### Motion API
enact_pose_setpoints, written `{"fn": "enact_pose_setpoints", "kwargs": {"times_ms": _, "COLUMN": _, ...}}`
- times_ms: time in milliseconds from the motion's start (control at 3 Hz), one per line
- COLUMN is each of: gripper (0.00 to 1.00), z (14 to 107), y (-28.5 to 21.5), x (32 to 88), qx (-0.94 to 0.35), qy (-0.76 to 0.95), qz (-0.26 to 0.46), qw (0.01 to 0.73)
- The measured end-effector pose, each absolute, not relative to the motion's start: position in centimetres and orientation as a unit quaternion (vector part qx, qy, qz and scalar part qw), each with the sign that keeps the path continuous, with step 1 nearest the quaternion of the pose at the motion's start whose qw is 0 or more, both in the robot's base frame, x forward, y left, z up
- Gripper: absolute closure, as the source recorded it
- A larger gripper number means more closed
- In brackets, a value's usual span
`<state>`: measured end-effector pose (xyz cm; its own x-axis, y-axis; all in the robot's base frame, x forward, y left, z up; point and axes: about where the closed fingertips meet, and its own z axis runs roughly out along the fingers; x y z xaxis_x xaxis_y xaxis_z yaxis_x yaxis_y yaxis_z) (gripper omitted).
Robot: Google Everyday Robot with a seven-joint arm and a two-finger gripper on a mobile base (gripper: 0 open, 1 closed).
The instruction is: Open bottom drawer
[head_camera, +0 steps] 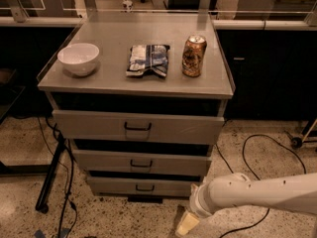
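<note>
The grey bottom drawer (111, 185), with a small black bar handle (144, 187), sits shut, lowest in the cabinet (218, 90); my gripper (184, 225) hangs below its right corner.

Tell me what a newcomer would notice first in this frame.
The grey three-drawer cabinet fills the middle, with a white bowl, a crumpled snack bag and a brown can lined up left to right on its top. At lower right a white arm reaches in, its gripper low near the floor, just below the right end of the bottom drawer and clear of its black handle.
</note>
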<state>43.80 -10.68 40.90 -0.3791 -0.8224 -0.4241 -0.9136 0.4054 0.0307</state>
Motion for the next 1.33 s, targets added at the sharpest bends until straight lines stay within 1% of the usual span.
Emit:
{"fn": "enact_pose_setpoints", "kwargs": {"times_ms": 333, "gripper": 0.0, "z": 40.0, "y": -10.5, "x": 43.4, "qx": -0.521, "qy": 0.823, "qz": 0.144, "qw": 0.174}}
{"fn": "enact_pose_setpoints", "kwargs": {"times_ms": 667, "gripper": 0.0, "z": 36.7, "y": -10.0, "x": 43.4, "qx": -0.506, "qy": 0.828, "qz": 0.164, "qw": 0.177}}
{"fn": "enact_pose_setpoints", "kwargs": {"times_ms": 1000, "gripper": 0.0, "z": 31.6, "y": -8.6, "x": 45.0, "qx": -0.49, "qy": 0.831, "qz": 0.183, "qw": 0.192}}
{"fn": "enact_pose_setpoints", "kwargs": {"times_ms": 1333, "gripper": 0.0, "z": 31.6, "y": -8.6, "x": 45.0, "qx": -0.49, "qy": 0.831, "qz": 0.183, "qw": 0.192}}
